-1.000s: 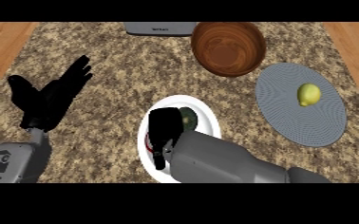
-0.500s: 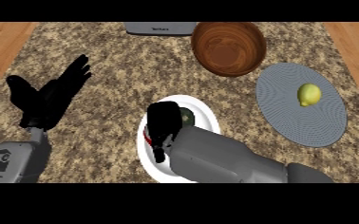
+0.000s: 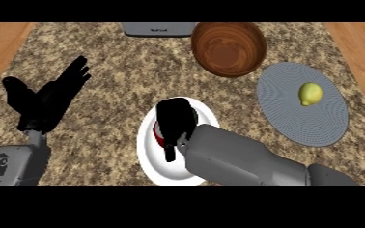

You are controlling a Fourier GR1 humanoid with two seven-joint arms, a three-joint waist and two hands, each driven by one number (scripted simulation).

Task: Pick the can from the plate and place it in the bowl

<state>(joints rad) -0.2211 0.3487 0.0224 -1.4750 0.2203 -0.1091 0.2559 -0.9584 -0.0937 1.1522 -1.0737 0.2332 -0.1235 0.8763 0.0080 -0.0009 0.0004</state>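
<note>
The white plate (image 3: 153, 166) lies at the counter's front middle. My right hand (image 3: 175, 120) is on top of it, fingers curled down round the can (image 3: 158, 134). Only a red sliver of the can shows at the hand's left edge; the rest is hidden. My grey right forearm comes in from the lower right and covers the plate's right side. The brown wooden bowl (image 3: 228, 48) stands at the back, up and to the right of the plate, with nothing in it. My left hand (image 3: 46, 101) rests open at the left, fingers up.
A grey ribbed plate (image 3: 285, 111) lies at the right with a yellow lemon (image 3: 309, 94) on it. A grey appliance (image 3: 158, 28) sits at the counter's back edge, left of the bowl. Speckled countertop lies between the white plate and the bowl.
My right hand has moved up and right across the white plate and now covers the green thing that showed beside it before. The left hand has barely moved.
</note>
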